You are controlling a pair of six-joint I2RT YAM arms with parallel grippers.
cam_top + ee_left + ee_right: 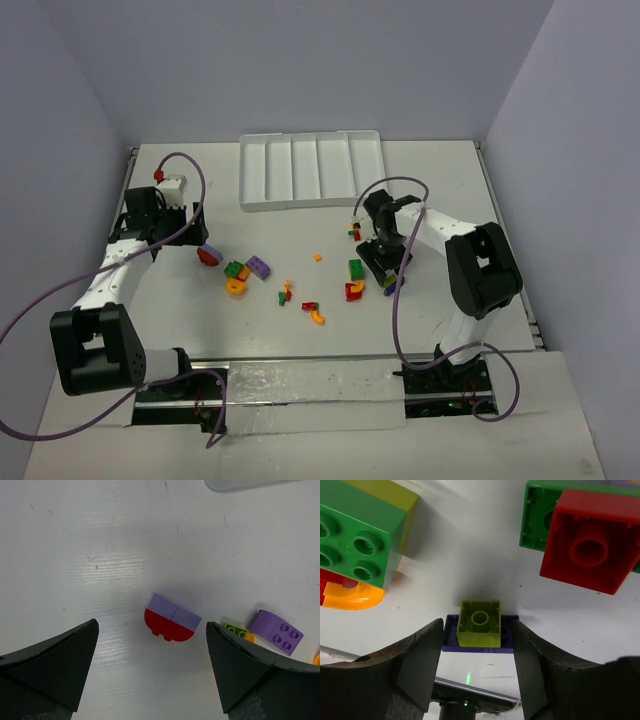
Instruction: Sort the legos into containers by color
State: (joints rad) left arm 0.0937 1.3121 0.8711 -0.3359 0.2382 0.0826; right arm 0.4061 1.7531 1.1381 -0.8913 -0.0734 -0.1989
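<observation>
In the right wrist view a small lime green lego (480,622) sits upside down on a dark purple plate (451,639) on the table. My right gripper (478,625) is low over the pair, its fingers flanking the plate's two ends with almost no gap; the pair still lies on the table. My left gripper (151,624) hangs wide open above a red half-round lego topped with lilac pieces (167,625). From above, the white tray of containers (310,170) stands at the back and shows no legos in it.
A dark green lego (355,535) over an orange arch (355,597), and a red lego (590,545) on a green one (535,515), lie just beyond the right fingers. A lilac lego (276,631) and a lime one (234,630) lie right of the left gripper. More legos (318,317) are scattered mid-table.
</observation>
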